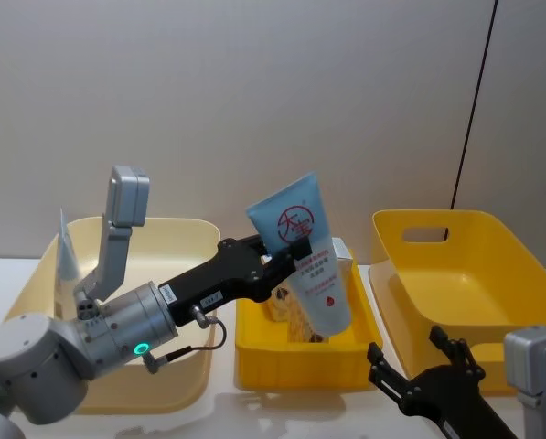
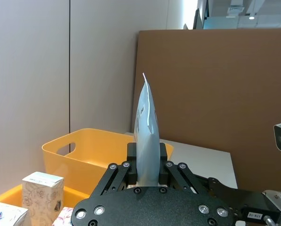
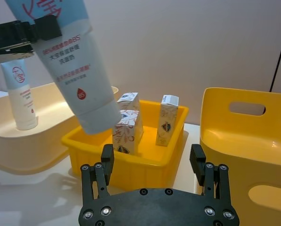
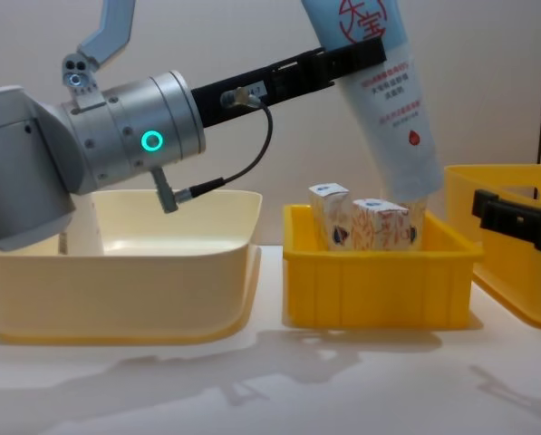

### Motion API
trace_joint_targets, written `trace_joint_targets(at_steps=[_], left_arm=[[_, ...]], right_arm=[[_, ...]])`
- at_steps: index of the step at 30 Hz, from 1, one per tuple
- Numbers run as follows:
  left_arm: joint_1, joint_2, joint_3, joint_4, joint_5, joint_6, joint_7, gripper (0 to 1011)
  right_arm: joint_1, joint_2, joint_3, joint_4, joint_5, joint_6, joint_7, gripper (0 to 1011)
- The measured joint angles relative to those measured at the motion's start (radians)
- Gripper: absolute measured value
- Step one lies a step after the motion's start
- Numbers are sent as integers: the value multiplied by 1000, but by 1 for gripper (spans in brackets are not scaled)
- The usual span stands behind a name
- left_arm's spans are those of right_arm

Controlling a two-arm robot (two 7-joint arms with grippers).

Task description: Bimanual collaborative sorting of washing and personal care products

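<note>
White table [image 4: 270, 390] before a plain beige wall [image 1: 254, 91]. On it, left to right: a pale-yellow bin [image 1: 176, 224] with one pale-blue tube [image 3: 20, 99] standing at its left edge, a small yellow bin [image 4: 379, 290] holding upright white cartons [image 3: 128, 127] (orange print, dark-blue emblem), and a large yellow bin [image 1: 492, 274]. Left gripper [image 2: 147, 167] is clamped on a second tube [image 1: 305, 265], tilted cap-down over the small bin, marked with red ringed characters and a red drop, finer print unreadable; right gripper [image 3: 152, 157] has fingers apart, low by the table's near right edge.
</note>
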Motion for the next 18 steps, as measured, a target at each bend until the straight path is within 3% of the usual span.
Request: trace_joint_targets(at_steps=[12, 18], left_arm=[[-8, -10, 8, 15, -5, -3, -8, 238], [-10, -12, 10, 19, -7, -4, -9, 238]], right_arm=[[4, 37, 7, -80, 46, 104, 68, 1002], [12, 46, 2, -116, 42, 146, 73, 1002]])
